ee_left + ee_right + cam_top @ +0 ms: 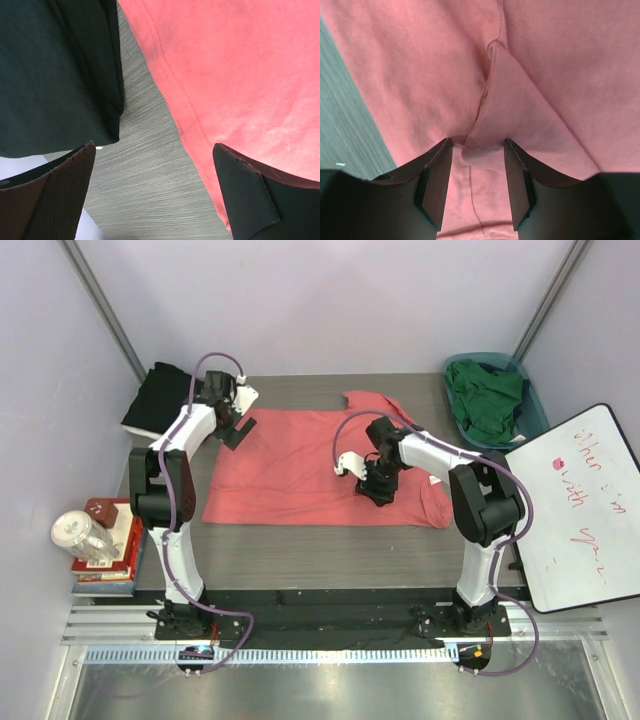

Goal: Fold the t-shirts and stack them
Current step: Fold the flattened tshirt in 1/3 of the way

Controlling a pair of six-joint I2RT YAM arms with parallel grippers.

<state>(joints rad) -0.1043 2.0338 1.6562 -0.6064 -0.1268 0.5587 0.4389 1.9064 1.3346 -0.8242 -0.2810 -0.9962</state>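
The right gripper (478, 143) stands with its fingers partly apart, lowered onto the coral-pink t-shirt (290, 475). A raised fold of the pink cloth, with a stitched hem along its edge, lies in the gap between the two fingers. Whether the pads press on this fold cannot be told from the right wrist view. The left gripper (155, 197) is spread wide and holds nothing. It hangs over the bare strip of grey table (300, 555) between the black t-shirt (158, 400) and the left edge of the pink one, with one fingertip over the pink hem. Writing: the whiteboard (580, 510) leaning at the right side of the table carries several lines of red handwriting, too small and loose to read. No label can be read on the stack of books (108, 555) at the left side, nor on the clear jar (82, 535) standing on it. The pink t-shirt lies spread out in the middle of the table, mostly flat, with one sleeve pointing to the far edge and its near right corner rumpled. A double line of stitching runs along its hem. The black t-shirt lies folded at the far left corner. The dark green t-shirt (490, 400) is bunched inside the teal basket (536, 412) at the far right corner.
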